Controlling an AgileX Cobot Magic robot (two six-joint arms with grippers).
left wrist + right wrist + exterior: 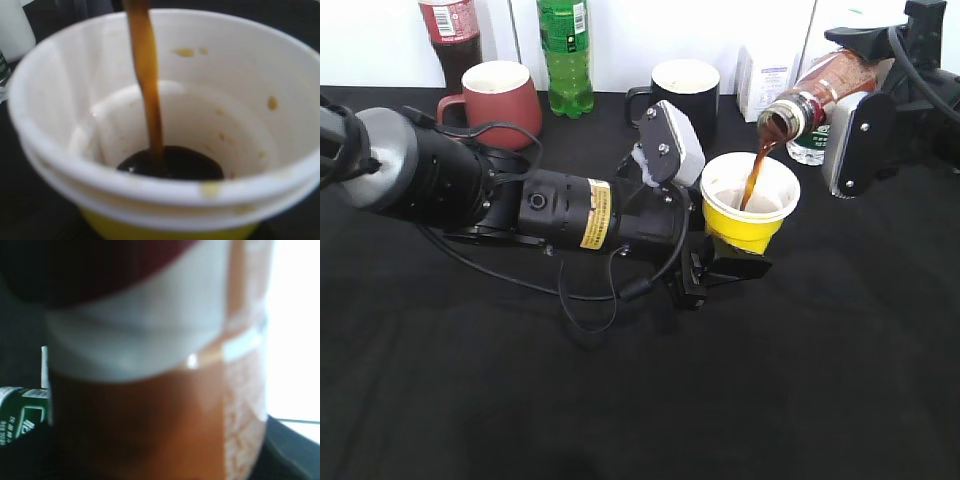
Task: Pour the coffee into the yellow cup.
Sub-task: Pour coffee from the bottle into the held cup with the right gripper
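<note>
A flat black table (620, 400) fills the exterior view, and a white wall (620, 40) stands behind it. Along the back edge of the table stand a dark cola bottle with a red label (451, 35), a dark-red mug with a handle (498, 103), a green bottle with a green label (566, 55), a black mug with a handle (684, 92) and a small white carton (766, 80).

The left gripper (725, 255) lies low over the table and holds the small yellow cup with a wide white rim (748, 205). The cup sits near the middle of the table, a bit to the right. The jaws are pressed against the bottom part of the cup, one on each side.

The right gripper (855, 140) holds the curvy brown coffee bottle with an orange and white label (825, 95), tipped with its mouth down over the cup. Its jaws pinch the body of the bottle. The right wrist view shows the label very close and blurry.

A thin stream of dark brown coffee (756, 175) runs from the bottle's mouth into the cup. In the left wrist view, a small dark pool (172, 164) lies at the bottom of the white inside, and little brown drops (272, 102) dot the inner wall.
</note>
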